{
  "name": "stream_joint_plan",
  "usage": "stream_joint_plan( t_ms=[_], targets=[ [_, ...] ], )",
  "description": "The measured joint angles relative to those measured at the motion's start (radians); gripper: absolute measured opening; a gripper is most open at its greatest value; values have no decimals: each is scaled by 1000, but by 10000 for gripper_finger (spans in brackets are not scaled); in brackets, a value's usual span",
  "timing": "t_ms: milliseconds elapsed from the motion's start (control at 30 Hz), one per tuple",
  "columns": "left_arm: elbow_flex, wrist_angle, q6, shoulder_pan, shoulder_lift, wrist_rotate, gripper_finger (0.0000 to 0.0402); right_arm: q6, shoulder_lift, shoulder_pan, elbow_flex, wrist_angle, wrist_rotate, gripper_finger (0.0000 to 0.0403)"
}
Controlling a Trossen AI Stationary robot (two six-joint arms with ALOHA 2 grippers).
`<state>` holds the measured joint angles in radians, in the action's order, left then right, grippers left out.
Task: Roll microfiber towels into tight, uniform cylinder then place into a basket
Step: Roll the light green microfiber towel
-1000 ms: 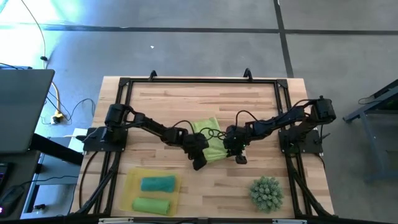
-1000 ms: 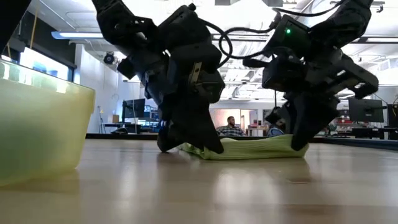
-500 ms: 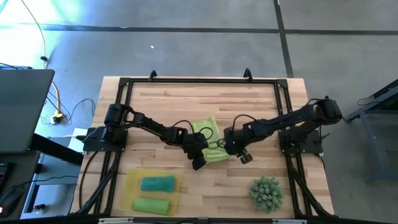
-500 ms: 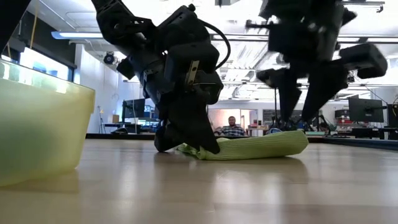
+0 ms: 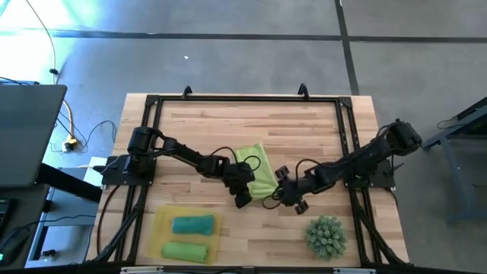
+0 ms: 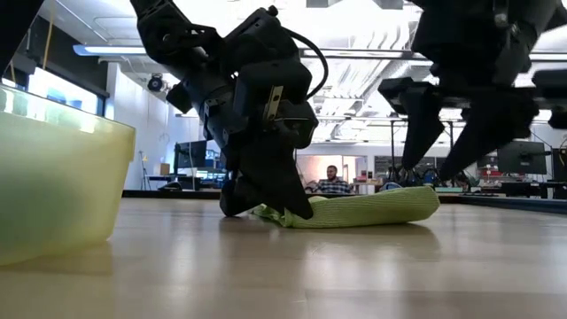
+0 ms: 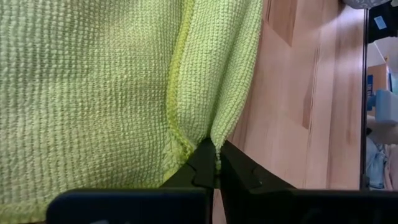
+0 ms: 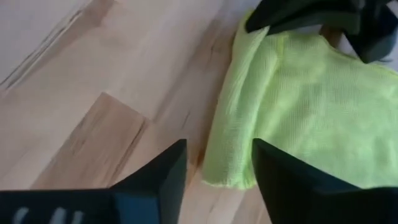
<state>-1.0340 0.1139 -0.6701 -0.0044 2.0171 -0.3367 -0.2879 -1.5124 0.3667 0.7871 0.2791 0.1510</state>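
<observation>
A yellow-green towel (image 5: 256,171) lies partly folded on the wooden table's middle, a thick fold at its right end (image 6: 416,202). My left gripper (image 5: 243,199) is shut on the towel's near left end (image 6: 276,213). My right gripper (image 5: 294,201) hangs open above the table just right of the towel (image 8: 292,106), touching nothing; in the low view it (image 6: 443,146) stands clear above the towel's right end. The yellow basket (image 5: 161,221) at the near left holds a blue-green roll (image 5: 192,224) and a green roll (image 5: 185,250). My left gripper pinches the towel between its two shut fingers (image 7: 202,165), where a hemmed edge (image 7: 177,134) meets a folded-over layer (image 7: 227,93). The fingers slant down from the table's left. The towel lies on the table, slack, its pinched end barely raised (image 6: 282,215).
A spiky green ball-shaped plant (image 5: 327,235) stands at the near right, close to my right gripper. The basket's wall (image 6: 62,186) rises at the near left. A black frame (image 5: 243,99) rims the table. Bare wood stretches beyond the towel.
My right gripper has opened and let go of the towel's right end, risen, rolled, and drawn toward the table's near edge. The towel's right end has settled on the table as a rounded fold. My left gripper has kept its hold.
</observation>
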Motion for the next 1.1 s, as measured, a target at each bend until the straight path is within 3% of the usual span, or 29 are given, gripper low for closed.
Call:
stream_joint_plan(
  t_ms=[167,267,667,1100],
  targets=[
    [0,2,0,0,1,0,0,-36,0,1,-69,-127,-3,211],
    [0,3,0,0,1,0,0,-56,0,1,-88,-160,-3,218],
    [0,7,-8,0,2,-1,0,-88,-1,-16,-206,-343,-5,159],
    [2,36,-11,0,1,-34,0,-87,-11,-65,-267,-430,-12,132]
  ],
)
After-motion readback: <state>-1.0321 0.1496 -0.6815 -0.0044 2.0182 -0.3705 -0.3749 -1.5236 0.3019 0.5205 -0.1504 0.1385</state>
